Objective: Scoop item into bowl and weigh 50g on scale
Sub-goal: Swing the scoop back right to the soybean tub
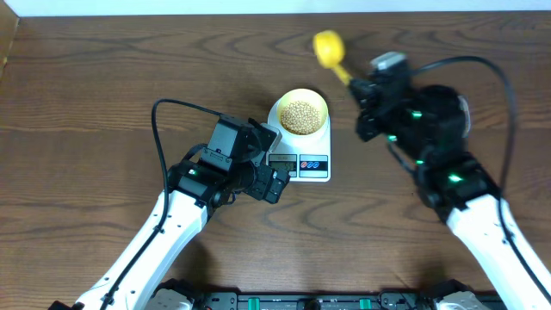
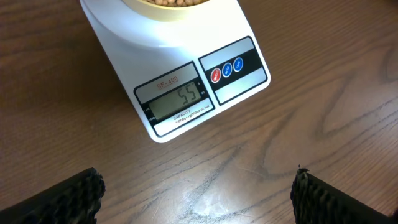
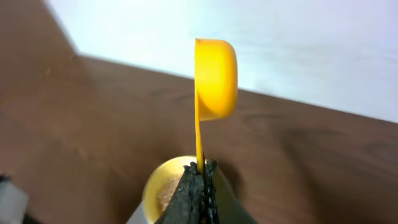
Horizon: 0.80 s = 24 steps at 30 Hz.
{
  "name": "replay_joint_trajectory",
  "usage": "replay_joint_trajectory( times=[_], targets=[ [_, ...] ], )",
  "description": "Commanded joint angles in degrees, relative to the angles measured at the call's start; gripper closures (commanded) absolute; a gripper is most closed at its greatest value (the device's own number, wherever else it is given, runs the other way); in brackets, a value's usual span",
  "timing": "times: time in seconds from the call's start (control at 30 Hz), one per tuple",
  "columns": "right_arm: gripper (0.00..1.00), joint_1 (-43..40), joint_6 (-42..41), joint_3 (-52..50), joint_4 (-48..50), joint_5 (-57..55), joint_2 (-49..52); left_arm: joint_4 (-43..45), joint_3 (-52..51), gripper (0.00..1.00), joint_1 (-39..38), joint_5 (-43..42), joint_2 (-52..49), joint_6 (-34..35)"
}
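Beans (image 1: 300, 116) fill the bowl (image 1: 303, 92), which sits on the scale (image 2: 186, 56). Its screen (image 2: 177, 102) seems to read 55, so this looks like the checking step. The right gripper (image 3: 200, 171) pinches the scoop (image 3: 216, 78) handle tight; the left gripper (image 2: 199, 193) hangs wide open, holding nothing. Next, I think, take a few beans out.

The beans (image 1: 300, 116) are tan, bowl (image 1: 323, 104) pale yellow, scale (image 1: 321, 143) white, scoop (image 1: 327, 45) yellow, table (image 1: 86, 103) brown wood-grain.
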<state>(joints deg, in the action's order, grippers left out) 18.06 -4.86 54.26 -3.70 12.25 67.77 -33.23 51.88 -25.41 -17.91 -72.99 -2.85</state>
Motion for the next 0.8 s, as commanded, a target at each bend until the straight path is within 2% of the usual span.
replay_joint_trajectory(
  times=[0.0, 0.3, 0.47, 0.77],
  targets=[
    [0.99, -6.1, -5.4, 0.9, -2.3, -1.3, -2.5, -0.2, 0.9, 0.02, -0.1, -0.5, -0.4, -0.5],
    [0.99, -20.6, -11.9, 0.9, -17.4, -3.8, -3.4, -0.2, 0.9, 0.02, -0.1, -0.5, -0.4, -0.5],
    [0.99, -21.9, -11.8, 0.8, -23.5, -12.5, -3.3, -0.2, 0.9, 0.02, -0.1, -0.5, -0.4, -0.5],
    [0.99, -21.9, -11.8, 0.8, -24.2, -21.5, -3.3, -0.2, 0.9, 0.02, -0.1, -0.5, -0.4, -0.5]
  ],
)
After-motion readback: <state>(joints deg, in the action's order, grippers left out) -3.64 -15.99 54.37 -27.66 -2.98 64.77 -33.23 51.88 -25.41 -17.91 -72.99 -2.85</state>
